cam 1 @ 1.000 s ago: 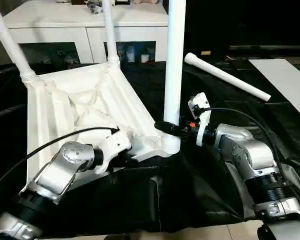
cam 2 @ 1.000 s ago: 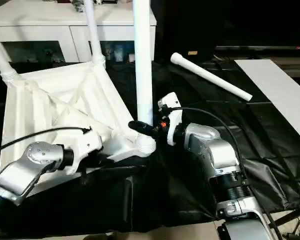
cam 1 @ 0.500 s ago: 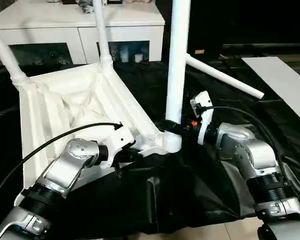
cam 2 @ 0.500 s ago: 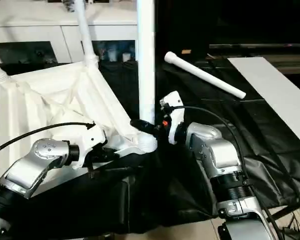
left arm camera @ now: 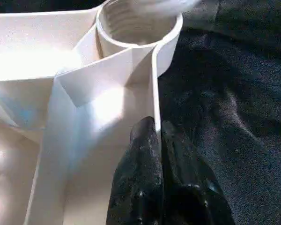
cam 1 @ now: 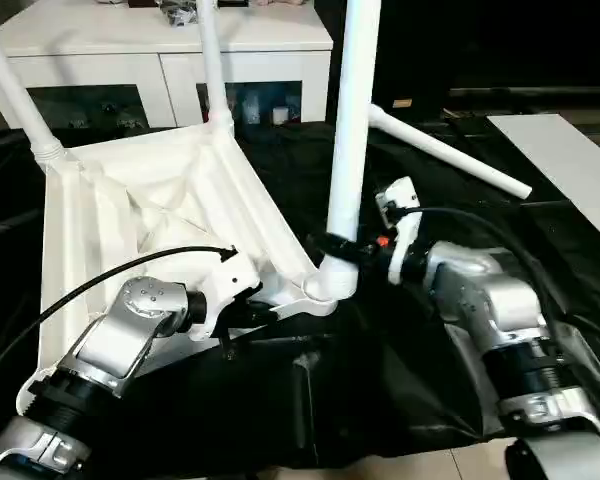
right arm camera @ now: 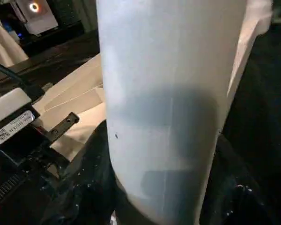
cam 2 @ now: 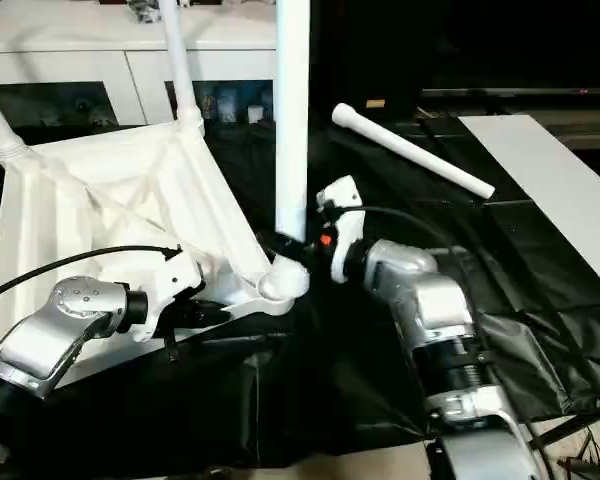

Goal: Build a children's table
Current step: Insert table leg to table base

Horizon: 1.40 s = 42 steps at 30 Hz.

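White leg (cam 1: 347, 150) in right tool (cam 1: 332, 248) above socket (left arm camera: 138, 28); left tool (left arm camera: 155, 140) clenched on tabletop rim (left arm camera: 154, 89).

A white sticker (right arm camera: 13, 126) bears small print (too tiny to read).

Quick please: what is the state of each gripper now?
Left gripper: shut on the thin rim of the white plastic tabletop.
Right gripper: shut on the upright white tube leg.

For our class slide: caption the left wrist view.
Black fingers pinch the white tabletop's thin side wall just below a round corner socket.
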{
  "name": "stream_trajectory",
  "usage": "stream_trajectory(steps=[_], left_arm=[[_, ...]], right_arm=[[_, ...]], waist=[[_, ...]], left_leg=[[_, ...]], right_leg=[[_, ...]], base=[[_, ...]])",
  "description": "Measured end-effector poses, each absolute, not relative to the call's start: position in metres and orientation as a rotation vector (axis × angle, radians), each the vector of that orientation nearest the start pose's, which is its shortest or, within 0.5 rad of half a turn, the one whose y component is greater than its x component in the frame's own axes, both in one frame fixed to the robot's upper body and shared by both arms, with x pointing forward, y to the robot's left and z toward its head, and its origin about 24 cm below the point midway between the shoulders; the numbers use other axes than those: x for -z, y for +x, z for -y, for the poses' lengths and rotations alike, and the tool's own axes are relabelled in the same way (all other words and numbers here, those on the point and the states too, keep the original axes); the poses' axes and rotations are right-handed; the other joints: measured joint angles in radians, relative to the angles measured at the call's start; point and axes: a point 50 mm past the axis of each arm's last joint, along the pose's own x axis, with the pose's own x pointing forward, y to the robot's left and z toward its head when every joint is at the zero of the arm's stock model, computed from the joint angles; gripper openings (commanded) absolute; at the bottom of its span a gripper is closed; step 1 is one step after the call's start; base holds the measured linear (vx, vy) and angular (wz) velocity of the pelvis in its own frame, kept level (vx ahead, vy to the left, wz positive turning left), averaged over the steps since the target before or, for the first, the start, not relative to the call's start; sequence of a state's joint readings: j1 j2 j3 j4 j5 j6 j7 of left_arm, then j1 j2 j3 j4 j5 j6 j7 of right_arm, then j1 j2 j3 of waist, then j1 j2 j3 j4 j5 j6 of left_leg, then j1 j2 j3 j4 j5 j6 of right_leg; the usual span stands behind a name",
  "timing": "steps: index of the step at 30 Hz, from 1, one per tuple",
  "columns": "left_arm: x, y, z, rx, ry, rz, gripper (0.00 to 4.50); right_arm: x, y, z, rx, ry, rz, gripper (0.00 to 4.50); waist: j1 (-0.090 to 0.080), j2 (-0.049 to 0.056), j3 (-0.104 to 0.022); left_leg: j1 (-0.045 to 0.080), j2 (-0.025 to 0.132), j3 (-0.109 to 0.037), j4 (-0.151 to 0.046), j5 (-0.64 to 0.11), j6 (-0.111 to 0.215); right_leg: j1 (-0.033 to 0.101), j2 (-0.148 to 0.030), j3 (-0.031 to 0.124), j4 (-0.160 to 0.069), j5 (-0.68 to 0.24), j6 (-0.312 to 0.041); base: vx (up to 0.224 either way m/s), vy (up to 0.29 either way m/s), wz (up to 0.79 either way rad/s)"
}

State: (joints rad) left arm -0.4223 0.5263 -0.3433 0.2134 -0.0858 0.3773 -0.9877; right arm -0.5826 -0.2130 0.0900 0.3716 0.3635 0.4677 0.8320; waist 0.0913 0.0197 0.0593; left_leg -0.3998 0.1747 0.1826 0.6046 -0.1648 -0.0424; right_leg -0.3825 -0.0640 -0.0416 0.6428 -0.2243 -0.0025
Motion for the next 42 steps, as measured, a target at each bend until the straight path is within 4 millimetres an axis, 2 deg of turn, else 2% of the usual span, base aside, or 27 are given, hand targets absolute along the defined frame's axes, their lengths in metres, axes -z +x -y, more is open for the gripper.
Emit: stream_trajectory(steps=[10, 22, 30, 38, 42], left_arm=[[-0.055, 0.291, -0.153, 1.123, 0.413, -0.518, 0.00], [-0.055, 0.292, -0.154, 1.110, 0.424, -0.510, 0.00], [-0.054, 0.293, -0.154, 1.103, 0.434, -0.502, 0.00], [-0.051, 0.293, -0.153, 1.096, 0.425, -0.498, 0.00], [-0.050, 0.294, -0.154, 1.092, 0.425, -0.504, 0.00]], right_arm=[[-0.078, 0.334, 0.095, -0.974, 0.273, -0.229, 1.85], [-0.065, 0.339, 0.096, -0.912, 0.352, -0.155, 1.84], [-0.056, 0.331, 0.098, -0.886, 0.344, -0.050, 1.84], [-0.049, 0.319, 0.093, -0.837, 0.252, 0.071, 1.84], [-0.049, 0.315, 0.090, -0.854, 0.160, 0.090, 1.84]], waist=[[0.000, 0.000, 0.000], [-0.002, 0.000, 0.000], [-0.002, 0.001, 0.000], [-0.001, 0.011, -0.001], [-0.004, 0.020, -0.004]], left_leg=[[0.000, 0.000, 0.000, 0.000, 0.000, 0.000], [0.001, 0.000, 0.000, -0.001, 0.000, 0.000], [0.002, 0.000, 0.000, -0.001, 0.000, 0.000], [0.003, 0.000, -0.001, -0.002, 0.000, 0.000], [0.003, -0.001, -0.001, -0.002, 0.000, 0.000]], right_leg=[[0.000, 0.000, 0.000, 0.000, 0.000, 0.000], [0.000, 0.000, 0.000, 0.002, 0.001, -0.001], [0.000, 0.000, 0.000, 0.002, 0.001, -0.002], [0.001, 0.000, 0.000, 0.001, 0.001, -0.002], [0.001, 0.000, 0.000, 0.000, 0.001, -0.001]], base=[[0.000, 0.000, 0.00], [0.000, 0.000, 0.00], [0.000, 0.000, 0.00], [0.000, 0.000, 0.00], [0.000, 0.000, 0.00]])
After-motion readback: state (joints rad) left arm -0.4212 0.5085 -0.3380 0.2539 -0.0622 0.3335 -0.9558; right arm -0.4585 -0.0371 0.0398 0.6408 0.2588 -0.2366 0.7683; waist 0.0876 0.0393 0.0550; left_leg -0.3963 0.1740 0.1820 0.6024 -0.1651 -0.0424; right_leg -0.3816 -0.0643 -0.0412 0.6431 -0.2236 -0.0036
